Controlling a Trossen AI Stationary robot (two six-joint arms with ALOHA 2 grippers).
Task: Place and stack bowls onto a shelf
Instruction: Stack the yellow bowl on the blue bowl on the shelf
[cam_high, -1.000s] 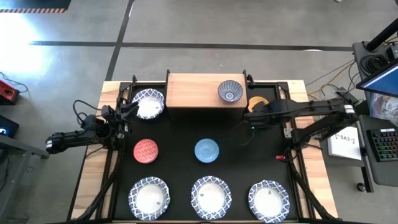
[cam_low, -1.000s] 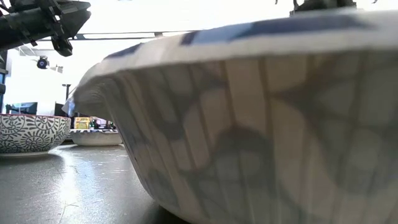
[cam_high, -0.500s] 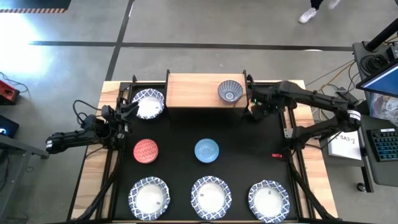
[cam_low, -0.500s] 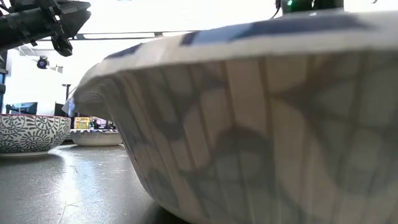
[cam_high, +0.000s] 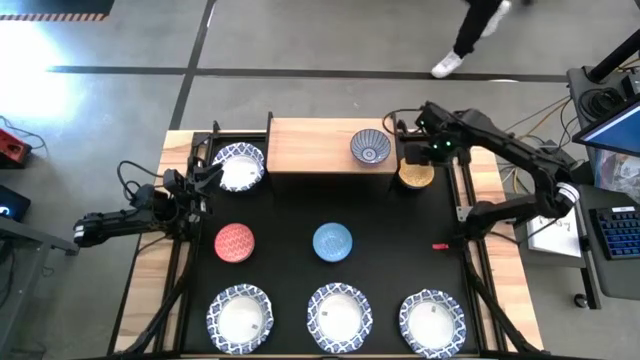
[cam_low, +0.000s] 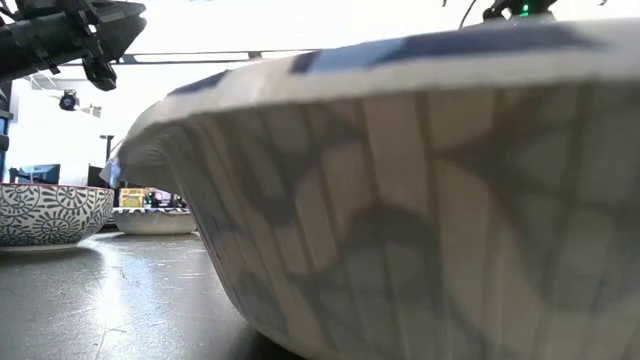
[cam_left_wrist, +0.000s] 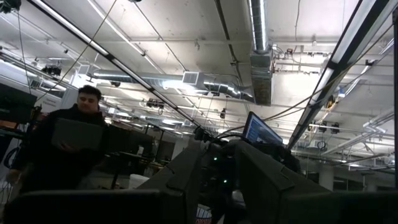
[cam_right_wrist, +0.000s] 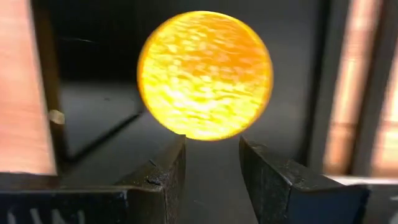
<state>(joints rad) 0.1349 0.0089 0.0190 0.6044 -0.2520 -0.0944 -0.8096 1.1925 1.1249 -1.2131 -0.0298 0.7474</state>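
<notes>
Round glossy yellow bowl, light-wood shelf

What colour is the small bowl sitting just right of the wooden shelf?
Yellow-tan, a mottled golden orange. The bowl shows best in the right wrist view, beside the shelf.

Light-wood shelf with dark legs, grey-patterned bowl, mottled yellow-orange bowl, red patterned bowl, plain blue bowl, four white bowls with blue-patterned rims, black mat, pale wood desk
</notes>
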